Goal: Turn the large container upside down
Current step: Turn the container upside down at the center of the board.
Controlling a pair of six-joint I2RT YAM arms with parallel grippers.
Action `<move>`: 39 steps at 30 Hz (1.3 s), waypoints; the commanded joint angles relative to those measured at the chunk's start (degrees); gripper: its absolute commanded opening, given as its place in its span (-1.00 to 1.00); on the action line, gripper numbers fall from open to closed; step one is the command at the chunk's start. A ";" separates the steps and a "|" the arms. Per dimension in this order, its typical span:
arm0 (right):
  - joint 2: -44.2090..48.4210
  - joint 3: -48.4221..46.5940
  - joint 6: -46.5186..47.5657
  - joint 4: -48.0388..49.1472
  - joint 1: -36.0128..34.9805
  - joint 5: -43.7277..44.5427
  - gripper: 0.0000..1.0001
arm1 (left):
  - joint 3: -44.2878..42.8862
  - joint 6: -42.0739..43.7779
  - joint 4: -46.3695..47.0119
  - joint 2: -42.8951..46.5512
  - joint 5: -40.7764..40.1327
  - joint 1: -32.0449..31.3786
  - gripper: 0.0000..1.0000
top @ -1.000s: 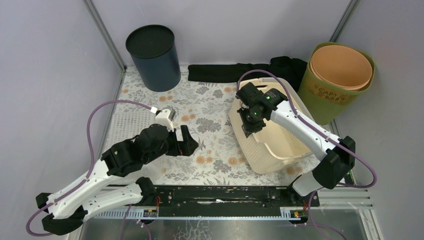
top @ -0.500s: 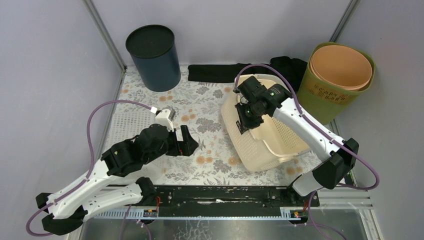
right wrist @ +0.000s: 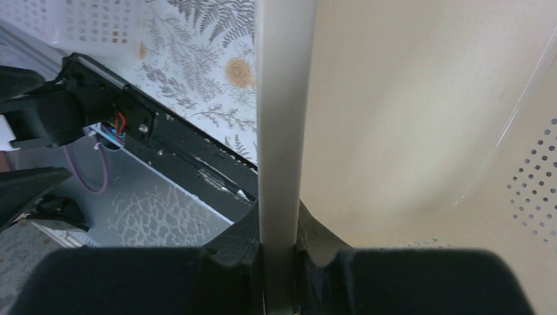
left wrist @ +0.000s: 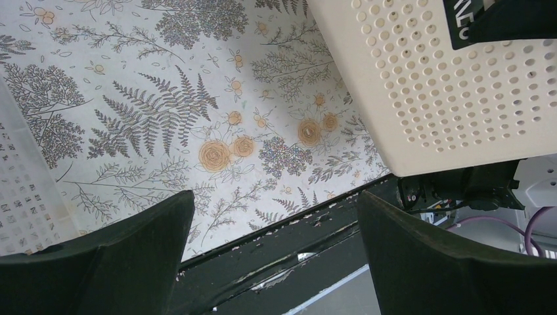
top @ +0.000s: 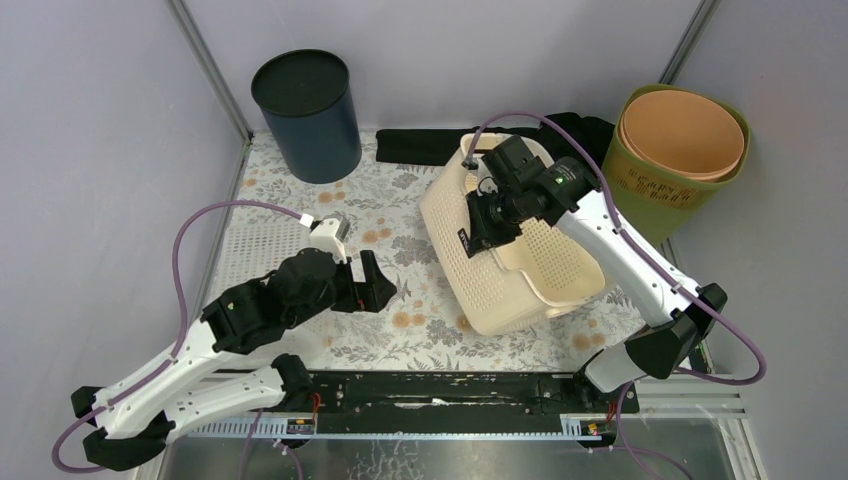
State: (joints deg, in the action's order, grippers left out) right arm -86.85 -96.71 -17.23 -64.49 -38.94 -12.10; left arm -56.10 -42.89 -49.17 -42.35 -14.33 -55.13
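Nothing reads whole to me. Brown print on the green bin (top: 652,186) is too small, and white letters on the cream basket's black label are cut off in the left wrist view.

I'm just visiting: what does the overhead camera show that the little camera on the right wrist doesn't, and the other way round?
Only the overhead view shows the dark round bin, the green bin with its orange liner, the black cloth, and the cream basket as a whole, tipped up on one side. Only the right wrist view shows, close up, the basket's rim pinched in the right gripper. Both show the basket's perforated wall and the floral table cover.
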 commanded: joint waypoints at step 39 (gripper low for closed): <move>14.13 33.44 -52.45 80.12 1.89 -29.92 -1.00 | -1.59 -0.96 0.05 4.15 -2.53 0.09 1.00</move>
State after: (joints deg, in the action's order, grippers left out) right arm -77.21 -64.93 -61.56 -4.27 -37.17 -41.10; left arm -55.59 -43.40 -50.11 -38.65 -15.55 -55.11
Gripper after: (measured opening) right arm 0.194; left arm 1.000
